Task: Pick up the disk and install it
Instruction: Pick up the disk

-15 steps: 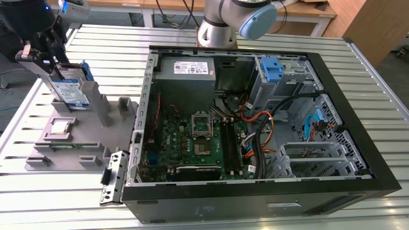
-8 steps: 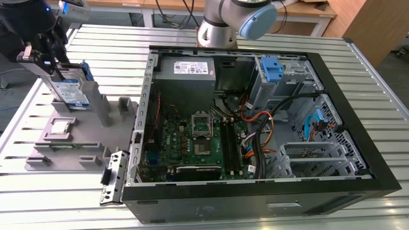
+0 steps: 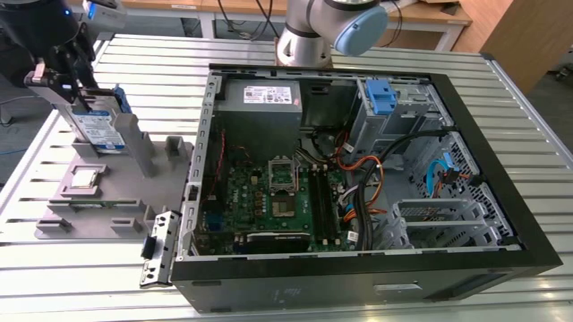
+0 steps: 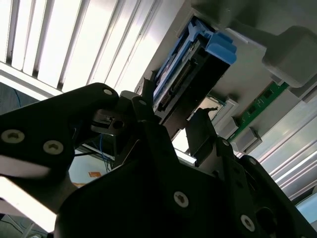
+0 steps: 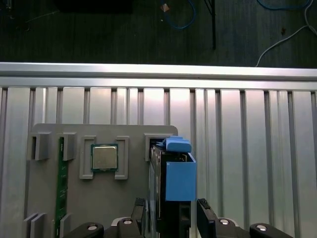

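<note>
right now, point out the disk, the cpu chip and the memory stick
the disk (image 5: 181,181), first wrist view, on its blue bracket
the cpu chip (image 5: 104,158), first wrist view, middle of its metal lid
the memory stick (image 5: 61,188), first wrist view, middle of its green edge

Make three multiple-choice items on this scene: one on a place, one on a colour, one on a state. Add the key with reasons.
1. Where is the disk?
A) In the grey fixture, at the exterior view's left of the computer case
B) In the case's drive cage
C) On top of the power supply

2. What colour is the disk's bracket?
A) Red
B) Blue
C) Yellow

3. What state is the computer case in?
A) Closed
B) Upside down
C) Open, with its motherboard exposed

Key:
1 A: the disk stands upright in a fixture slot, outside the case, with the end effector at it.
2 B: blue plastic shows along its edges in both wrist views.
3 C: the board and cables are in plain sight from above.
</note>
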